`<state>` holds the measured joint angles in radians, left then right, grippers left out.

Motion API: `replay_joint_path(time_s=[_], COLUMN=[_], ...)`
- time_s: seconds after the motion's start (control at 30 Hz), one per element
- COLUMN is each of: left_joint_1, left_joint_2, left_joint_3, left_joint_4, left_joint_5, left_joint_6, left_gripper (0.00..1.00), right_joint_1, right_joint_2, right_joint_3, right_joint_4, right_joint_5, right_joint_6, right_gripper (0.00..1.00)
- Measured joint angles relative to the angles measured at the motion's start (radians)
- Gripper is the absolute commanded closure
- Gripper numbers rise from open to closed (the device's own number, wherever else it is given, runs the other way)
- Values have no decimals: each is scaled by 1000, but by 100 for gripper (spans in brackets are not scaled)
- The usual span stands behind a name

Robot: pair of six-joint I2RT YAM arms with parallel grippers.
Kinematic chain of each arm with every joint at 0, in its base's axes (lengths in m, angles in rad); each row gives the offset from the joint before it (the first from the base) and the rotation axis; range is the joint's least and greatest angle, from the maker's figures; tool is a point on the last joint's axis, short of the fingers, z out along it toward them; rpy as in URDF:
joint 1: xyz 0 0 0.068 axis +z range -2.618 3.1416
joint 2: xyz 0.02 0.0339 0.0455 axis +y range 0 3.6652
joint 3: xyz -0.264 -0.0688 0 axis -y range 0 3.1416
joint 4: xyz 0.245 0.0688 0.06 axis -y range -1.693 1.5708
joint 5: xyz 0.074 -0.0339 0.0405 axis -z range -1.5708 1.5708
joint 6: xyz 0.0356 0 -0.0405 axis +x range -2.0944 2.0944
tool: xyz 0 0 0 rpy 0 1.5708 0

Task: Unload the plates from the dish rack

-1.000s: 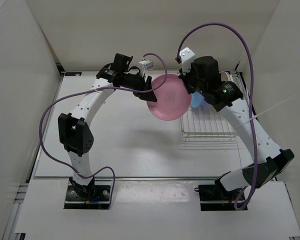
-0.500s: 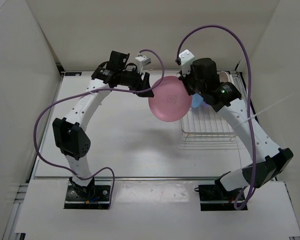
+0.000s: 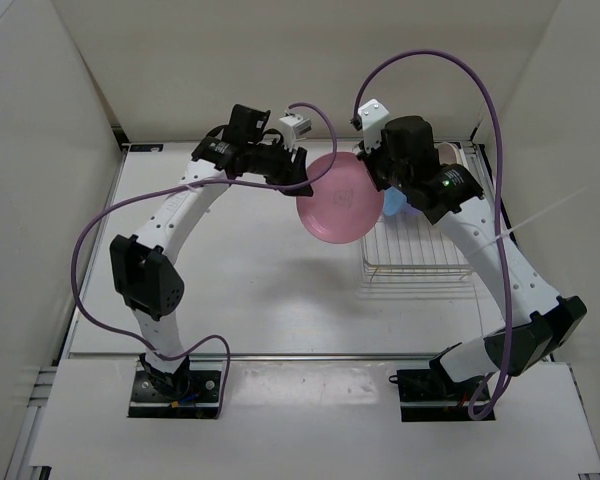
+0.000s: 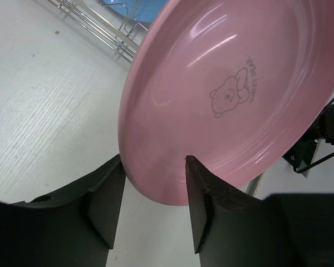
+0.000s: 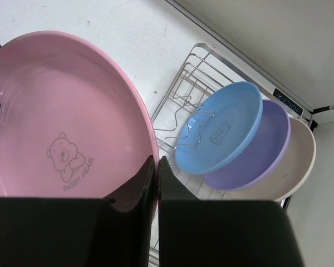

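Since half a second ago, the left gripper (image 3: 300,183) is being seen nearer to the round pink plastic plate (image 3: 340,200), right at the plate's left edge, while the plate itself is being kept at nearly the same spot.

The pink plate is being held up in the air, tilted, above the white table (image 3: 240,270) and between the two grippers. Its rim is being pinched by the right gripper (image 5: 156,162), whose fingers are being pressed together on it. From that gripper the plate is spreading out to the left, with the printed bear on its face being shown to the right wrist camera.

At the opposite edge, the rim is being straddled by the left gripper's fingers (image 4: 206,206): one is being placed on the printed face and the other behind the back. The fingers are standing apart with the rim between them. The plate is not yet being squeezed by them.

Beyond and to the right of the right gripper, the rectangular silver wire dish rack (image 5: 181,83) is being occupied by three more round plates, set on edge and overlapping. The blue plate (image 5: 222,125) is being kept nearest that gripper, behind a wire prong. The purple plate (image 5: 267,150) is being leaned behind it, and the cream plate (image 5: 300,161) farthest off.
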<state>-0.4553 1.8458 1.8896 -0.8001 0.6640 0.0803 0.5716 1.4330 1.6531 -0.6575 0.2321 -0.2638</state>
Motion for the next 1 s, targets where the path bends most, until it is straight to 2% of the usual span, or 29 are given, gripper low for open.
replay_joint_path(time_s=[0.07, 0.1, 0.17, 0.3, 0.47, 0.53, 0.57, 0.63, 0.67, 0.7, 0.73, 0.9, 1.0], left_joint_1=[-2, -2, -2, 0, 2, 0, 0, 0, 0, -1, 0, 7, 39], left_joint_2=[2, 3, 8, 15, 15, 15, 15, 10, 5, 0, -8, -76, -142], left_joint_3=[2, 3, 4, 4, 4, 1, -5, -36, -60, -86, -122, -301, -395], left_joint_4=[0, 0, 0, 0, 16, 25, 37, 69, 80, 90, 104, 147, 167], left_joint_5=[-9, -13, -27, -55, -92, -103, -116, -158, -183, -216, -251, -395, -447], left_joint_6=[-2, -3, -3, -9, -40, -59, -68, -92, -103, -113, -126, -182, -218], left_gripper=[51, 60, 66, 89, 89, 89, 89, 89, 89, 89, 89, 89, 89], right_joint_1=[0, 0, 0, 0, 0, 0, 0, 0, 0, 0, 0, 0, 0], right_joint_2=[0, 0, 0, 0, 0, 0, 0, -1, -1, -2, -4, -5, -5], right_joint_3=[0, 0, 0, 0, 0, 0, 0, 0, -1, -4, -11, -27, -27], right_joint_4=[-1, -2, -5, -8, -14, -14, -14, -14, -13, -9, -2, 3, 6], right_joint_5=[0, -1, -2, -2, -9, -12, -19, -18, -18, -16, -14, 8, 32], right_joint_6=[2, 3, 2, 2, 20, 26, 26, 24, 22, 21, 24, 20, 21], right_gripper=[100, 100, 100, 100, 99, 73, 66, 70, 67, 59, 57, 55, 50])
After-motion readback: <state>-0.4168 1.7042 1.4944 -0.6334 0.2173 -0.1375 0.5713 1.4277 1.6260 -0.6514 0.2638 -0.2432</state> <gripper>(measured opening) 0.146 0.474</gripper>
